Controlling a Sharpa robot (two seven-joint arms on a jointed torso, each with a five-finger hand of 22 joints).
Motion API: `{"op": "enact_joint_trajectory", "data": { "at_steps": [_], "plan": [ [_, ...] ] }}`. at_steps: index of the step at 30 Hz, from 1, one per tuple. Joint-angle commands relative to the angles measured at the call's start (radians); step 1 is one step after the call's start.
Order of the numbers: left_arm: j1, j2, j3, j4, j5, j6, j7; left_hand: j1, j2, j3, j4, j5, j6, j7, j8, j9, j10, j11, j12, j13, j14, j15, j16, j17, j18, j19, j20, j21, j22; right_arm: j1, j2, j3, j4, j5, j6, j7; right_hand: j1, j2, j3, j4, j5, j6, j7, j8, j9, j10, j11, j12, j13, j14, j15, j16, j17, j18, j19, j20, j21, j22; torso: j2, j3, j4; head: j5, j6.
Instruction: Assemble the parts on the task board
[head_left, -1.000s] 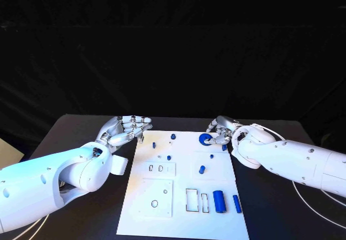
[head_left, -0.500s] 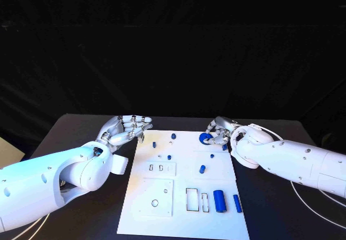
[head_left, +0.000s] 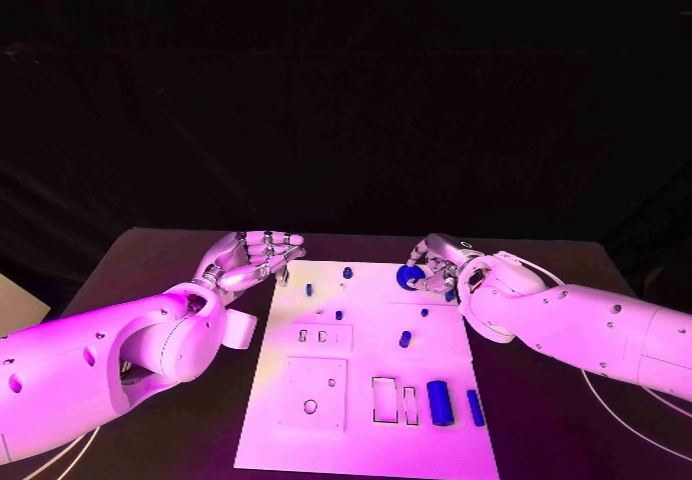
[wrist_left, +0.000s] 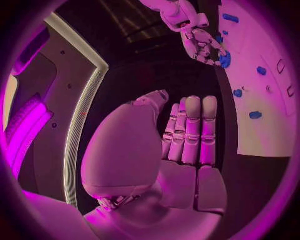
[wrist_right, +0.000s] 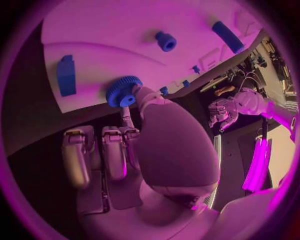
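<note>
The white task board (head_left: 368, 420) lies in the middle of the table. My right hand (head_left: 437, 262) is at its far right corner and pinches a blue toothed gear (head_left: 410, 276) between thumb and a finger. The right wrist view shows the gear (wrist_right: 124, 91) at the board's edge, held at my fingertips (wrist_right: 131, 116). Whether it touches the board I cannot tell. My left hand (head_left: 257, 255) hovers at the far left corner, palm facing inwards and holding nothing. In the left wrist view its fingers (wrist_left: 190, 131) lie side by side.
Small blue pegs stand on the board's far half (head_left: 346, 271), (head_left: 309, 290), (head_left: 404, 339). Two blue cylinders (head_left: 438, 402), (head_left: 475, 407) lie near the front right beside rectangular slots (head_left: 384, 399). A blue block (wrist_right: 66, 75) sits close to the gear.
My right hand has drawn the gear slightly towards the board's far edge. My left hand has stayed where it was.
</note>
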Motion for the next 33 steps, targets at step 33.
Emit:
{"op": "enact_joint_trajectory", "data": {
  "at_steps": [33],
  "plan": [
    [0.001,0.018,0.001,-0.003,0.004,0.018,0.005,-0.003,0.006,0.007,0.0,-0.004,-0.008,0.0,0.006,0.002,-0.009,0.001,-0.002,0.001,-0.005,0.0,0.004,-0.001,-0.009,0.005,0.0,0.008,0.002,-0.01,0.218,-0.025,-0.017,-0.17,-0.071,-0.008,-0.016,-0.022,0.056,-0.011,0.005,0.044,-0.025,0.013,0.002,0.104,-0.006,0.004,0.263,0.104,-0.011,0.003,0.263,-0.007,0.105,-0.009,0.004,0.263,0.002,-0.0008,0.003,0.008,-0.003]
  ]
}}
